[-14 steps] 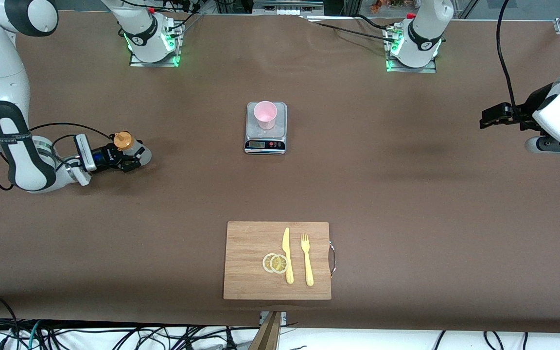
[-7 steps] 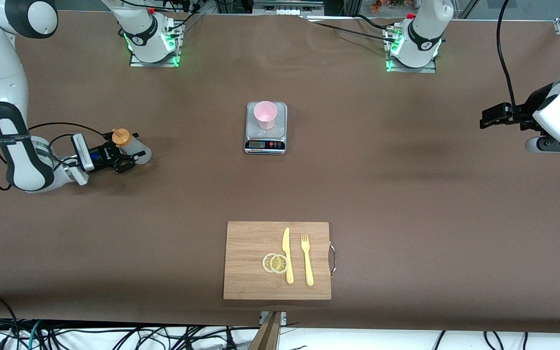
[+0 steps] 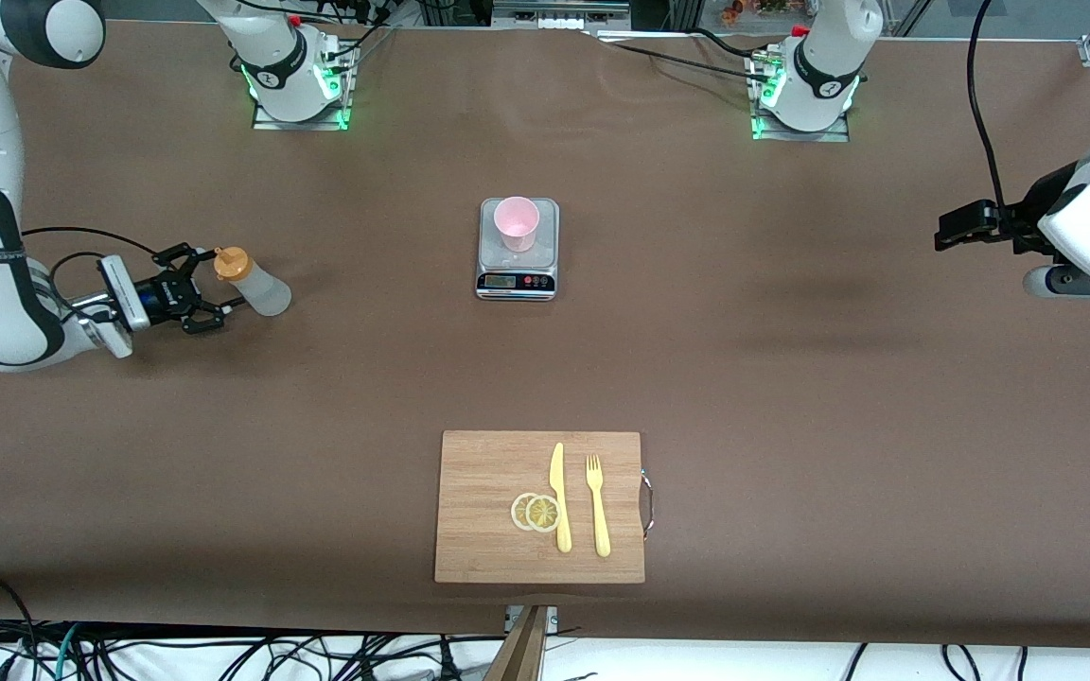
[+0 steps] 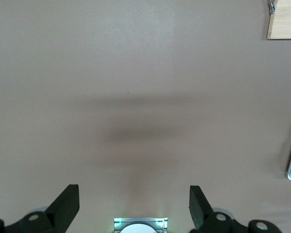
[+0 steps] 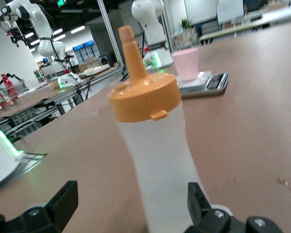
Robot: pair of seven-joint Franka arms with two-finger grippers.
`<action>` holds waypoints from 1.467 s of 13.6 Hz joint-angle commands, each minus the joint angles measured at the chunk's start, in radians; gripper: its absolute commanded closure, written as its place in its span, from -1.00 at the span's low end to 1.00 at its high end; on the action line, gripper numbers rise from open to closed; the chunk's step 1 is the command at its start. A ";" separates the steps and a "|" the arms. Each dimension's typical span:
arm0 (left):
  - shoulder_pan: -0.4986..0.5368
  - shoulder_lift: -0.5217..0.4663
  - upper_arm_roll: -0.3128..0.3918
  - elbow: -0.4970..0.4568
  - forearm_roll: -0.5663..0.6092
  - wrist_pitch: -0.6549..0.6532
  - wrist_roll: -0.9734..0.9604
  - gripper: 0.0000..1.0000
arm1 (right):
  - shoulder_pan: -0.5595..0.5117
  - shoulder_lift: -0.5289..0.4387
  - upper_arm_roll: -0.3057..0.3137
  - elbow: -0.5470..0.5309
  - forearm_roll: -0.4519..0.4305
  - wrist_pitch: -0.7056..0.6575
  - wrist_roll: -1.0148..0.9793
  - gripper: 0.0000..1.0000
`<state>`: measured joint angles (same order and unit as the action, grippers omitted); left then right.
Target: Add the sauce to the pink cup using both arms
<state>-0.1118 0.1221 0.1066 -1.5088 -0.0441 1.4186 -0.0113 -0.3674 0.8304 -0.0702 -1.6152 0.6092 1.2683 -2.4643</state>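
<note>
The sauce bottle (image 3: 256, 288), whitish with an orange nozzle cap, stands upright by itself on the table toward the right arm's end. My right gripper (image 3: 205, 288) is low beside it, open, its fingers apart from the bottle. In the right wrist view the sauce bottle (image 5: 160, 160) rises just ahead of the right gripper (image 5: 131, 194), off centre toward one finger. The pink cup (image 3: 516, 222) stands on the grey scale (image 3: 518, 274) mid-table; the pink cup (image 5: 185, 63) also shows in the right wrist view. My left gripper (image 3: 944, 234) waits raised over the left arm's end, and the left gripper (image 4: 134, 194) is open and empty.
A wooden cutting board (image 3: 479, 511) lies nearer the front camera than the scale. It carries a yellow knife (image 3: 559, 497), a yellow fork (image 3: 597, 506) and two lemon slices (image 3: 536, 512). The board's corner (image 4: 284, 22) shows in the left wrist view.
My right gripper opened, let go of the sauce bottle and drew back toward the right arm's end. The bottle stays standing. The left arm has not moved.
</note>
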 commanded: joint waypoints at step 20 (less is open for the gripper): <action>0.004 0.011 -0.001 0.032 0.007 -0.015 0.020 -1.00 | 0.387 -0.666 0.116 -0.084 -0.669 0.324 1.977 -1.00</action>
<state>-0.1126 0.1225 0.1058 -1.5069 -0.0441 1.4186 -0.0113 0.0196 0.2095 0.0204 -1.6723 -0.0057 1.5736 -0.6792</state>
